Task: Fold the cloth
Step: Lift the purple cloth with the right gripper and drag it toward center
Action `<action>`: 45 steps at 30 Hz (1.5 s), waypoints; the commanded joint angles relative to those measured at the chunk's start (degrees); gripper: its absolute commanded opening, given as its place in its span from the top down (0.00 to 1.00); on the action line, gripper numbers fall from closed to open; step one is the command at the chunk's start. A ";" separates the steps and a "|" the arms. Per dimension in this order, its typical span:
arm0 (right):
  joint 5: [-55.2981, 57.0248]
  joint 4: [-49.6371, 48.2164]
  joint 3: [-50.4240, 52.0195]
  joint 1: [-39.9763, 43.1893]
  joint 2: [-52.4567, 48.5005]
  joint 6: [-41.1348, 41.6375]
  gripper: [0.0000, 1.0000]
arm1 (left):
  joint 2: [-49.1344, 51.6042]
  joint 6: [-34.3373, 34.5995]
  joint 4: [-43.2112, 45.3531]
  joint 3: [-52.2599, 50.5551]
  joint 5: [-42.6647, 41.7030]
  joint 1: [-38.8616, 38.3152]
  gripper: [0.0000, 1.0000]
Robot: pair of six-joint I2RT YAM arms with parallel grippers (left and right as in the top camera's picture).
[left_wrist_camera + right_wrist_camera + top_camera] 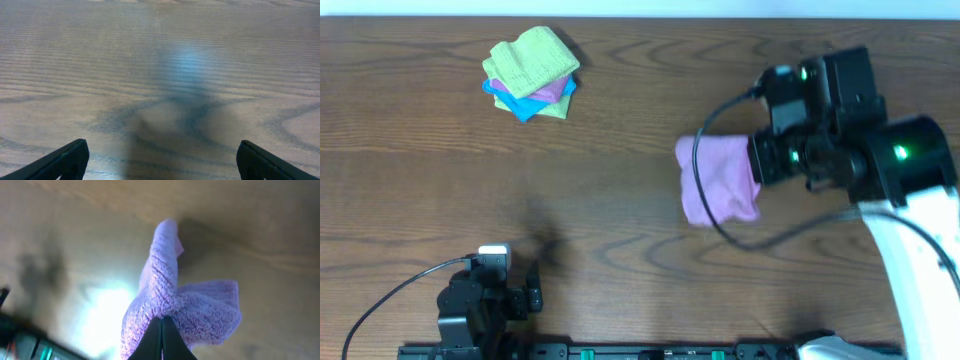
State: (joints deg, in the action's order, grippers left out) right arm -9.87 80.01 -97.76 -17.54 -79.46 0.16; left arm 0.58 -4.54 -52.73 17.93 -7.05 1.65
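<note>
overhead: the cloth (716, 180) hangs right of centre above the table (620, 120), gathered into a soft lump, not spread square. by the look of it, you have no clean fold yet; one edge is taken up and the laying over is still to do. your right gripper (768, 162) is at the cloth's right edge, the arm reaching in from the right side with the wrist over the fabric. your left gripper (532, 290) is parked at the near edge, well apart from the cloth. a stack of other cloths (532, 73) lies at the far left, untouched.

left wrist: only bare wood below. the jaws stand wide apart with nothing between them, pointed at the table.

right wrist: the fingers are pinched tight on a bunch of lilac terry. the cloth trails from the pinch towards the table in a twisted tail, one flap flaring out to the side. the label doesn't show, so you can't tell which edge you have.
</note>
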 commanded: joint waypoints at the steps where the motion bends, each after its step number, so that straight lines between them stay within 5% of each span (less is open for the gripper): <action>1: -0.57 3.23 -0.81 -2.80 3.17 -0.44 0.99 | -0.37 -1.27 -2.60 -1.05 1.25 -0.28 0.05; 13: -2.99 7.98 -0.15 -7.58 4.57 -0.02 0.99 | -0.37 -1.27 -2.60 -1.05 1.25 -0.28 0.05; 22: 4.48 -15.32 11.98 -2.19 -9.44 -0.04 0.98 | -0.37 -1.27 -2.60 -1.05 1.25 -0.28 0.05; 27: 23.45 -30.38 13.49 6.86 -21.92 9.66 0.96 | -0.37 -1.27 -2.60 -1.05 1.25 -0.28 0.05; 28: 23.78 -32.41 13.00 8.70 -23.26 10.91 0.74 | -0.37 -1.27 -2.60 -1.05 1.25 -0.28 0.04; 29: 22.75 -34.32 12.35 10.71 -24.30 11.23 0.38 | -0.37 -1.27 -2.60 -1.07 1.25 -0.28 0.05; 30: 21.42 -35.43 11.74 12.33 -24.74 11.21 0.18 | -0.37 -1.27 -2.60 -1.05 1.25 -0.28 0.04; 32: 19.67 -36.13 10.86 14.56 -24.61 11.28 0.01 | -0.37 -1.27 -2.60 -1.05 1.25 -0.28 0.05; 38: 15.19 -33.31 9.33 17.38 -21.11 11.37 0.01 | -0.37 -1.27 -2.60 -1.05 1.25 -0.28 0.04; 45: -10.14 -21.86 10.21 17.35 -20.98 11.93 0.11 | -0.37 -1.27 -2.60 -1.05 1.25 -0.28 0.04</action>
State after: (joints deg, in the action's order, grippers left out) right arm -8.40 57.32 -87.70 0.03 -100.01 10.83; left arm 0.58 -4.54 -52.73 17.93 -7.07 1.65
